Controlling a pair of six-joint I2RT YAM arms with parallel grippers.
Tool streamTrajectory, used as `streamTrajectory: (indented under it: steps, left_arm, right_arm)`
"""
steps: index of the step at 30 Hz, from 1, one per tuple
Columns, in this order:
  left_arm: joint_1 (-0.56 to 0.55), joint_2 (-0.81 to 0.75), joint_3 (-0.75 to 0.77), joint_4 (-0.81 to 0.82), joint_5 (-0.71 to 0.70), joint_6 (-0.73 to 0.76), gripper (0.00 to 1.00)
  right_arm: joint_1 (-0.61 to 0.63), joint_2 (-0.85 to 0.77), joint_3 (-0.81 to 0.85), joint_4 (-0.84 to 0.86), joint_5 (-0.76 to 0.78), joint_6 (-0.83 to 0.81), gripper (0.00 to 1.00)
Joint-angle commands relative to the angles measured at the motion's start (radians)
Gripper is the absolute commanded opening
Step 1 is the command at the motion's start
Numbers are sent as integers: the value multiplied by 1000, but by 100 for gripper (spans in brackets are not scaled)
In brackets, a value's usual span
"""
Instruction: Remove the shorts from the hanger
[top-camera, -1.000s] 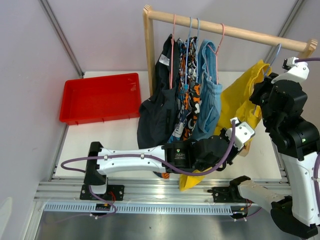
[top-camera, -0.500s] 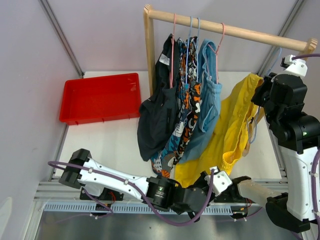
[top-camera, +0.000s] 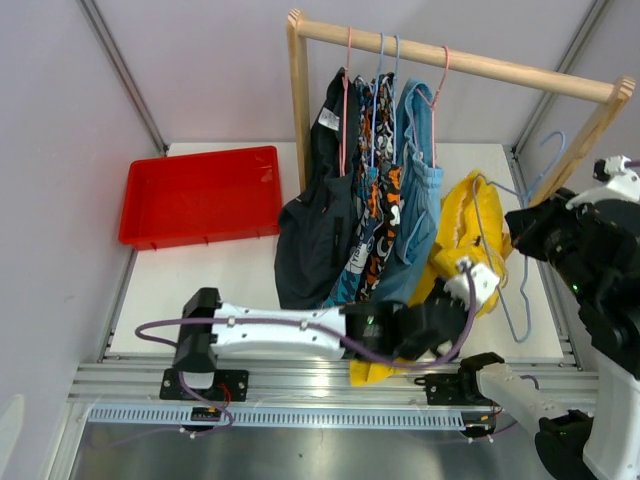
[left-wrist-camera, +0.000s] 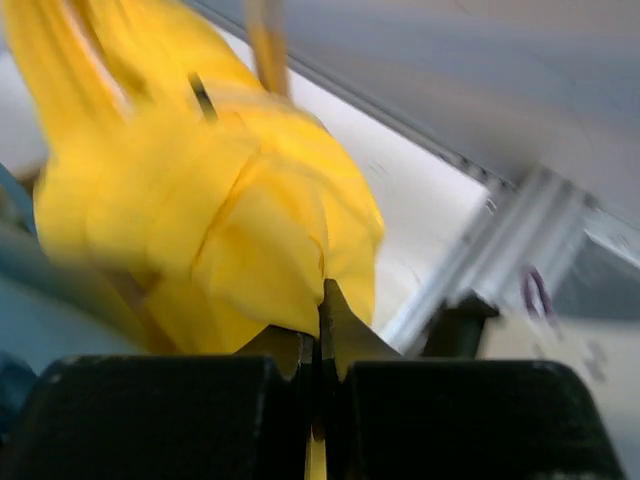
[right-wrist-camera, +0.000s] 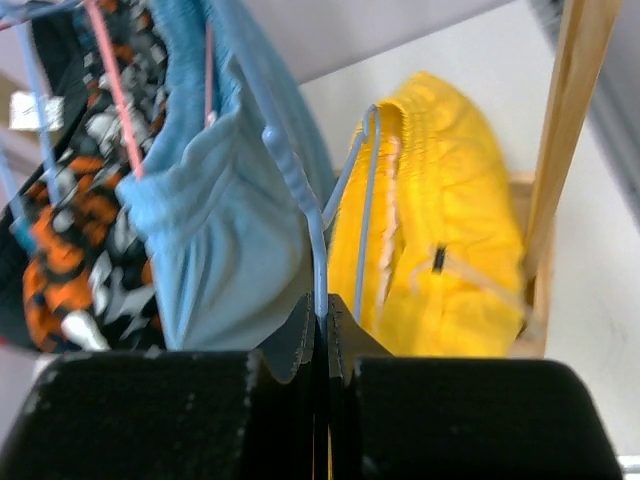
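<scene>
The yellow shorts (top-camera: 462, 225) are heaped low over the table (top-camera: 220, 275) near the rack's right post (top-camera: 585, 140), well below the rail (top-camera: 480, 64). A fold of them is pinched between the pressed-together fingers of the left end effector (left-wrist-camera: 322, 298). A blue hanger (right-wrist-camera: 292, 195) is gripped by the right end effector (right-wrist-camera: 322, 308), whose fingers are clamped on the wire just beside the yellow fabric. The other four shorts (top-camera: 365, 200) are hung from the rail.

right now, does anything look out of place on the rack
The yellow shorts are off the rail, slumped by the right-hand post, pinched by the left gripper. A blue hanger is off it too, held by the right gripper.
</scene>
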Motion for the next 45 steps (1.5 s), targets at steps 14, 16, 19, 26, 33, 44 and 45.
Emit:
streamTrajectory:
  steps: [14,16,19,26,33,44,45]
  left_arm:
    - [-25,-120,-171,32,30,-115,0]
    - [-82,-169,-245,12,13,-158,0]
    - [-180,-234,-297,-23,-46,-176,0]
    - [-370,-312,-260,-219,-198,-216,0]
    - [-453,-400,-107,-537,-349,-299,0]
    - [-340,-505,268,-1141,-620,-287,0]
    - [-326,-531,257,-1102,-632,-231,0]
  right_arm:
    - [-5,292,462,-53,71,-71,0]
    - [-8,316,416,-5,85,-69,0]
    - [-26,325,346,119,97,-69,0]
    - [-133,410,329,245,41,-54,0]
    - [-155,330,102,316,-7,-40,0]
    - [-169,141,-84,258,-56,-74,99]
    - [-169,132,-92,251,-53,-77,99]
